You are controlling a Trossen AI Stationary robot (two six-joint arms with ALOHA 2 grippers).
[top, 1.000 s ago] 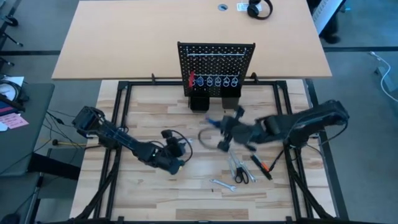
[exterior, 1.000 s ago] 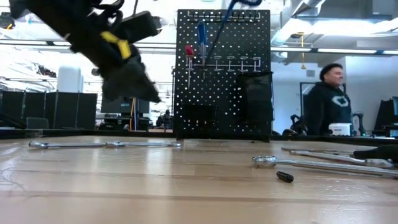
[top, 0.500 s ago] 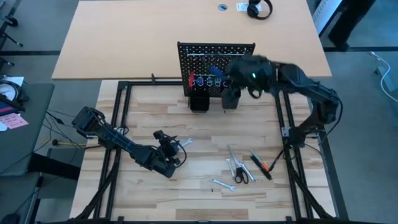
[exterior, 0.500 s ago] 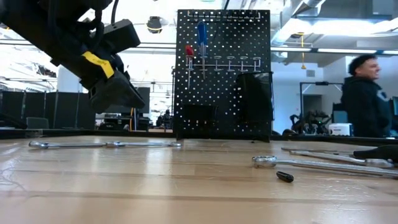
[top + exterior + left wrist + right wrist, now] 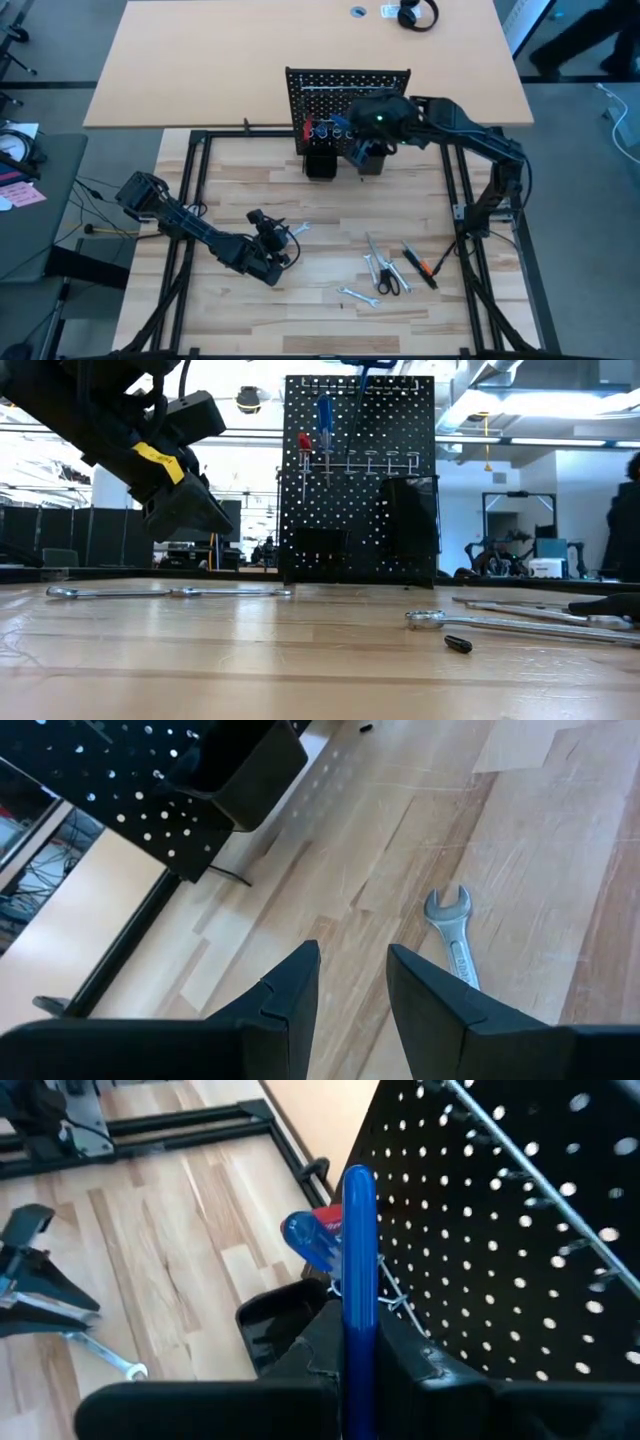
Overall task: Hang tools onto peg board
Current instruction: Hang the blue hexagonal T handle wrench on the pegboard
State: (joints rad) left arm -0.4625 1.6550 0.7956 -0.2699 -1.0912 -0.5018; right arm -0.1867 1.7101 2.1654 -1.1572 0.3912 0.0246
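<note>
High view: right claw (image 5: 352, 135) up at peg board (image 5: 347, 82)

High view straight down, low view level across table, both sharing peg board (image 5: 347, 85).

Headphones (image 5: 417, 14), probably, on far tabletop (image 5: 200, 60)

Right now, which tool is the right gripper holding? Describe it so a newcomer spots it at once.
Start at the upright black peg board at the table's far edge. The right gripper is up against its front, over the row of silver ring hooks. It is shut on the blue-handled T-key, the only tool held off the board; the blue screwdriver and red-handled tool beside it already hang.
</note>
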